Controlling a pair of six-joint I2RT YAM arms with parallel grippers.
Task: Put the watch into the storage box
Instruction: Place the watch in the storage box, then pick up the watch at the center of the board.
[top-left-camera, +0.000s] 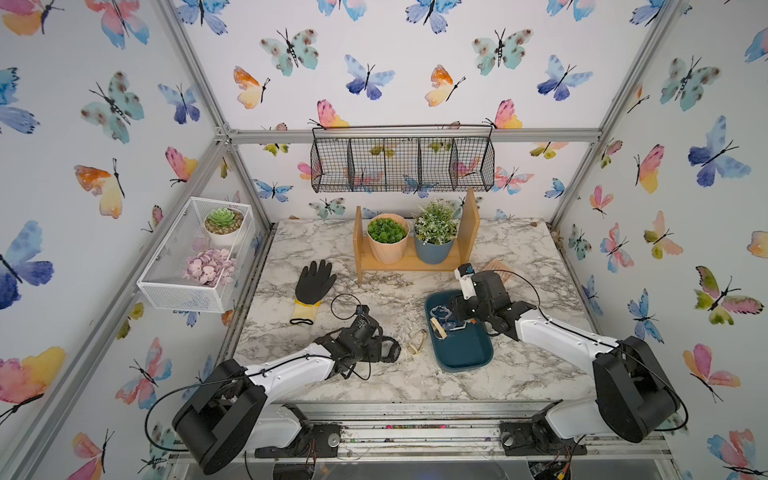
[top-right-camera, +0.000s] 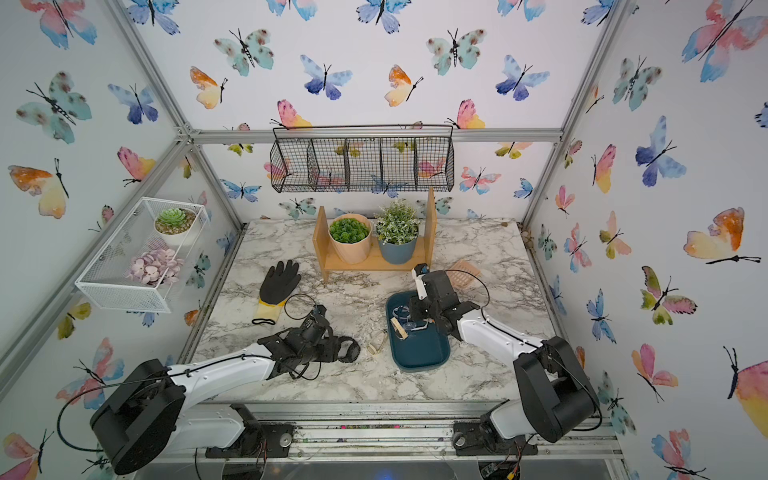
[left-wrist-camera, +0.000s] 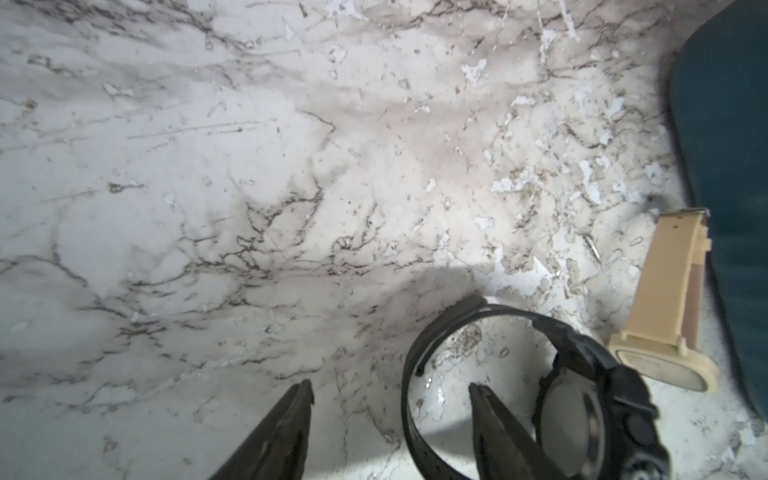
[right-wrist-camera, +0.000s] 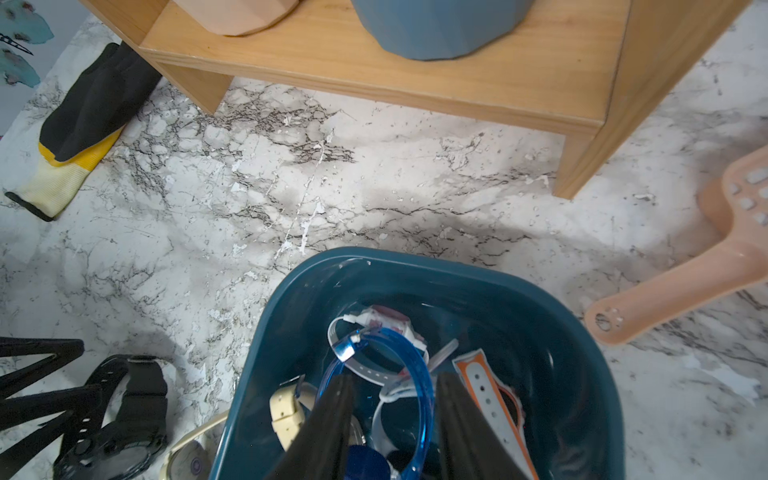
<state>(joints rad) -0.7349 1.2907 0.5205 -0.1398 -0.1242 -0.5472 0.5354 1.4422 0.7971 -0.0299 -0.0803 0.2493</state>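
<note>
Left gripper (left-wrist-camera: 390, 385), half open and empty, is set astride the strap (left-wrist-camera: 408, 415) of the black watch (left-wrist-camera: 602, 399), with the storage box (left-wrist-camera: 731, 124) beyond its case.

Light falls bright and even from overhead in both top views, and my arms throw only soft grey shadows on the white, grey-veined marble tabletop (top-left-camera: 415, 382). The wide lens bows the silver aluminium frame posts (top-left-camera: 197, 70) toward the picture edges. In the left wrist view a broad shadow darkens the marble beside the black rubber watch (left-wrist-camera: 582, 395). There the dark fingers (left-wrist-camera: 286, 432) of my left gripper (left-wrist-camera: 390, 392) are out of focus, and the shallow dark teal plastic storage box (left-wrist-camera: 731, 124) smears at the edge. In the right wrist view my right gripper (right-wrist-camera: 395, 380) is blurred too, and a small glint sits on the translucent blue watch strap (right-wrist-camera: 409, 353).
</note>
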